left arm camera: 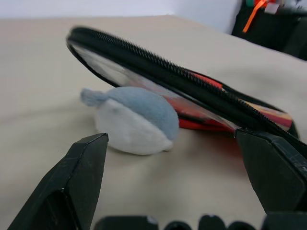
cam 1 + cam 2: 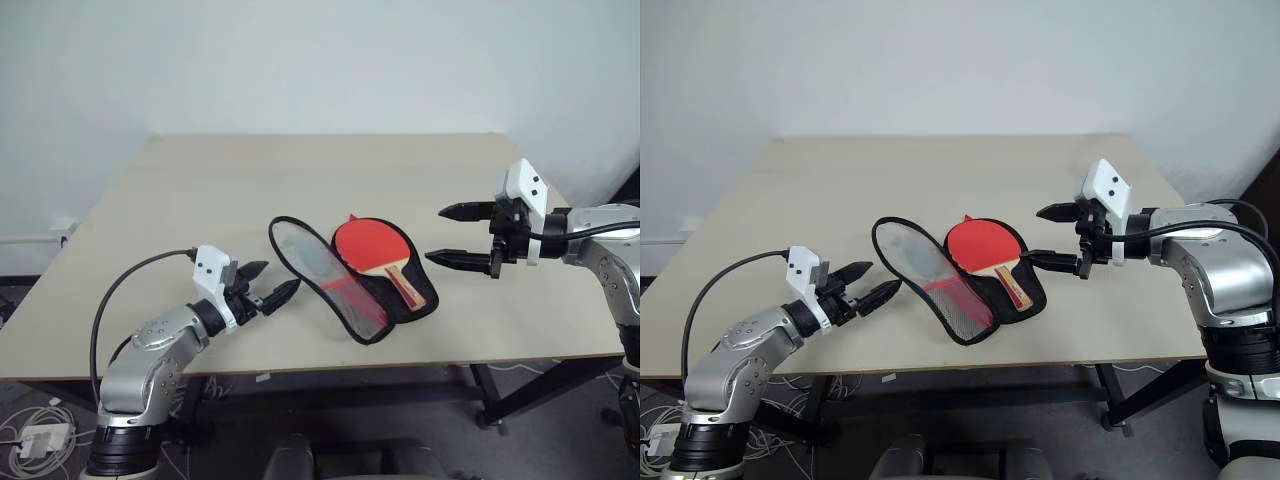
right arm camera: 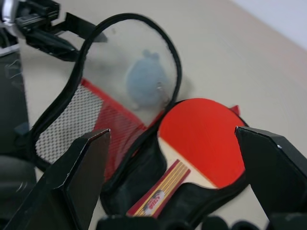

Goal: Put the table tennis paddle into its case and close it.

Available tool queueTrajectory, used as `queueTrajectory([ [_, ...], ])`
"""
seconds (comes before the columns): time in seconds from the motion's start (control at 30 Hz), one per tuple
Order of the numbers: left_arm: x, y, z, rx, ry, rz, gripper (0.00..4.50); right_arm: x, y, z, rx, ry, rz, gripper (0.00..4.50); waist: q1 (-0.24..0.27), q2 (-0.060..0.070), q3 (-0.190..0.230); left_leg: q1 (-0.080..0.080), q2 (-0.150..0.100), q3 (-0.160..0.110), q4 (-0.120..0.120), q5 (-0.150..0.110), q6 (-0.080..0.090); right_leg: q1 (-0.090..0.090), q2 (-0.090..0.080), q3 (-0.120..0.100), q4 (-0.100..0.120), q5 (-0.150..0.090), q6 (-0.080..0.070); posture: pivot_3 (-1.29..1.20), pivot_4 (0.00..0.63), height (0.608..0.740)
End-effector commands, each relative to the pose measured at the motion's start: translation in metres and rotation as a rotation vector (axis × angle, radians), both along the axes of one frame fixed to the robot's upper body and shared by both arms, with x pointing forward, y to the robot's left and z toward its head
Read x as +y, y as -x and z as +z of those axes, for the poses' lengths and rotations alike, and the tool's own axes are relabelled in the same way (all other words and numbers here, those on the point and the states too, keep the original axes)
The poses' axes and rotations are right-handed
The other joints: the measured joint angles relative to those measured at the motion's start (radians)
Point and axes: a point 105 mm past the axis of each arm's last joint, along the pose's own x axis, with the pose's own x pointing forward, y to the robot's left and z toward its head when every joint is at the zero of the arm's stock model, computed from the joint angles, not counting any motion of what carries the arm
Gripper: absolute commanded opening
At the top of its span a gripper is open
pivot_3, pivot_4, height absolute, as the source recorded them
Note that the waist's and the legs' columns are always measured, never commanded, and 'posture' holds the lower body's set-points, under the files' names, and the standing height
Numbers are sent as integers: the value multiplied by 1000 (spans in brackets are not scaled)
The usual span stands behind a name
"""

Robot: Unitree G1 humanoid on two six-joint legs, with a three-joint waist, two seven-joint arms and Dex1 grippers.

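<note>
Left eye view: the table tennis paddle (image 2: 372,247) lies at the centre of the frame, inside the lower half of the case (image 2: 400,300), red face toward the upper left, handle running down-right. The case flap (image 2: 322,276) stands propped open, tilted, just left of the paddle. The left gripper (image 2: 268,283) sits in the lower left of the frame, fingers spread and empty, tips near the flap's left rim but apart from it. The right gripper (image 2: 462,236) hangs right of centre, jaws wide apart and holding nothing, the lower fingertip just beyond the paddle's handle end.

Right eye view: the same layout on the table (image 2: 770,250); both sets of jaws are released.

Left wrist view: the flap's zip rim crosses from upper left to lower right, lying between and beyond the two fingers (image 1: 72,182). A small blue-grey lump (image 1: 134,117) rests on the table under the raised flap (it may be what keeps the flap from dropping).

Right wrist view: the paddle and case fill the space between the parted fingers, well clear of them; the lump shows through the flap's clear panel.

Handling, as I judge it: the flap is soft, light and floppy, so its stiffer zip rim is the place to pinch; the paddle is rigid and already seated.
</note>
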Motion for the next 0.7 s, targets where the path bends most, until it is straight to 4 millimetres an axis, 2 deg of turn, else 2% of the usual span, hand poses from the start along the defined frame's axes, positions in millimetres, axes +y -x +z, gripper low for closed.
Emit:
queueTrajectory([
  [0.03,-6,3,-2,44,74,9,3350,-1,-2,11,-59,16,4,4500,0,0,0,0,0,0,0,0,0,0,0,0,0,0,0,0,0,684],
  [0.17,-17,5,-10,106,162,22,1897,1,-4,12,-64,11,6,4500,1,0,0,0,0,0,1,0,0,1,0,0,0,0,0,0,0,684],
  [0.33,-34,7,-8,121,202,-14,165,2,-5,11,-65,9,0,4500,0,0,0,0,0,0,0,0,0,1,0,0,0,0,0,0,0,684],
  [0.53,-62,2,8,93,269,-100,78,4,-6,9,-61,4,-3,4500,1,-1,0,0,0,-1,1,0,0,1,0,-1,0,0,-1,0,0,684],
  [0.7,-92,-14,25,48,290,-177,78,3,-7,8,-58,2,-9,4500,1,0,0,0,0,-1,1,0,0,2,0,0,0,1,-1,0,0,684],
])
